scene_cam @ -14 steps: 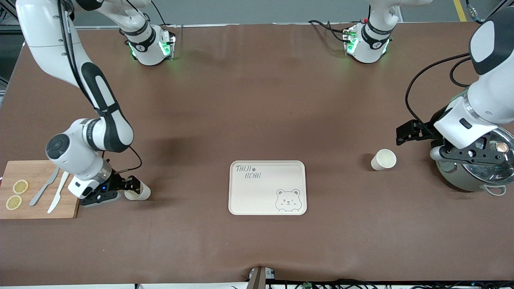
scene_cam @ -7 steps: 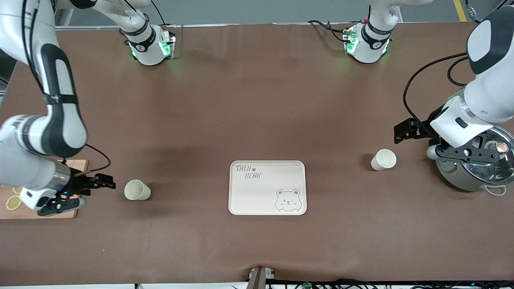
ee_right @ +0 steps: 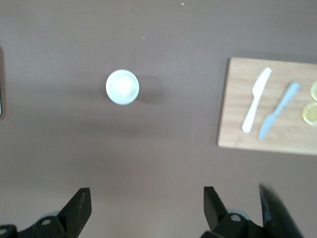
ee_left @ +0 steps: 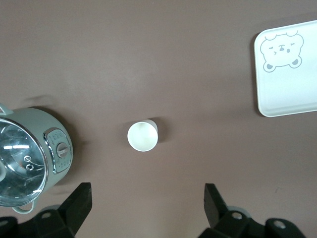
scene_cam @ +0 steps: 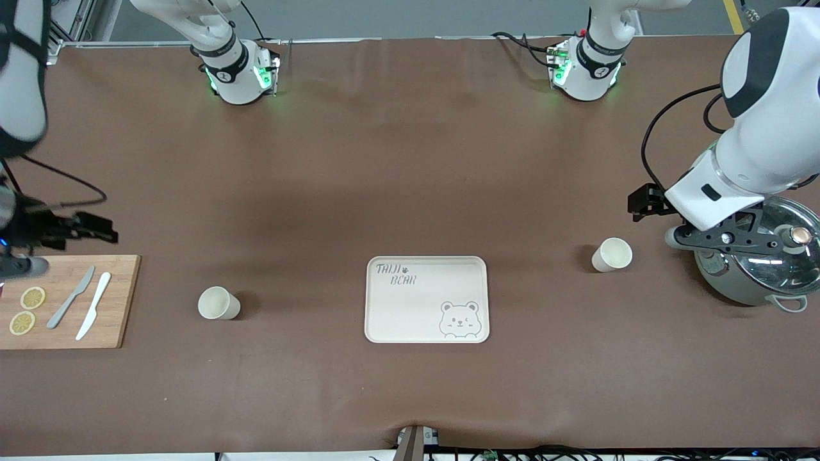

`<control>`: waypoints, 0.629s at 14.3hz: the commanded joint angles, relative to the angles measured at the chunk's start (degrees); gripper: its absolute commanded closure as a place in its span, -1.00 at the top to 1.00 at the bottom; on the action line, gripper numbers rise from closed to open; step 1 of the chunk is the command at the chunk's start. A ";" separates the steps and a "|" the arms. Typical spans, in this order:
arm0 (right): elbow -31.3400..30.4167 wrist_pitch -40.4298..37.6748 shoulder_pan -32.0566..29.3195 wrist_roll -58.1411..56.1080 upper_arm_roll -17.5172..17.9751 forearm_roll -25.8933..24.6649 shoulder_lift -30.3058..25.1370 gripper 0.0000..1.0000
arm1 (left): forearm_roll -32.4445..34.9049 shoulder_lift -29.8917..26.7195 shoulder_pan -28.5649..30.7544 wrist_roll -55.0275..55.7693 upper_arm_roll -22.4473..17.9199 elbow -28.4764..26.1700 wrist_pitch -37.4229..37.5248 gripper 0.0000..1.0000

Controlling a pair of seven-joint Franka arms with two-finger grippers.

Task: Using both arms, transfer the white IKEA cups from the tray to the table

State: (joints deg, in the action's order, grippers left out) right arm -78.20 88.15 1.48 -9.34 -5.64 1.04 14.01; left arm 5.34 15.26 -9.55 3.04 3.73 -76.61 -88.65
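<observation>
Left hand: the black two-finger left hand [scene_cam: 642, 202] hangs above the brown matte counter [scene_cam: 410, 160], its fingers [ee_left: 79, 201] spread wide with nothing between them; it is toward the left arm's end from the tray.
Right hand: the black two-finger right hand [scene_cam: 96, 227] is also spread wide and empty, up over the counter toward the right arm's end from the tray, just above the edge of the cutting board.
Landmark: the cream rectangular tray with rounded corners, grey bear face and "TAIJI BEAR" lettering [scene_cam: 426, 299] lies bare, with no cup on it.
Cup 1: a small cream-white handleless tumbler [scene_cam: 612, 254] stands upright on the counter, well apart from the tray toward the left arm's end.
Cup 2: a matching cream-white tumbler [scene_cam: 218, 303] stands upright on the counter, well apart from the tray toward the right arm's end.
Task state: judged from this layout, both cups are already off the tray and neither hand touches one.
Handling: the cups look light, stiff and smooth, so likely to tip or slip; a hold across the side wall below the rim would suit.
Other things: a grey-green cooker with glass lid [scene_cam: 756, 256]; a wooden cutting board [scene_cam: 64, 301] carrying 2 knives [scene_cam: 83, 306] and 2 lemon slices [scene_cam: 27, 310].
</observation>
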 commanded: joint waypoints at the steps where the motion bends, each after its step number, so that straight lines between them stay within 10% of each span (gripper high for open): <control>1: -7.30 0.09 0.28 1.96 0.19 -3.23 -8.01 1.00 | 1.08 -1.02 0.05 -0.48 0.22 0.06 0.94 1.00; 9: -10.49 1.06 -3.67 1.96 0.01 -2.00 -12.43 1.00 | 0.64 -1.02 0.23 -0.22 0.49 0.05 1.02 1.00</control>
State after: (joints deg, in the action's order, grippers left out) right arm -87.07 88.14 -1.45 -8.28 -6.38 -1.17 2.92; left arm 5.34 15.12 -9.52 3.03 3.92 -76.58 -88.64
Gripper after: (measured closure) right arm 0.000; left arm 0.000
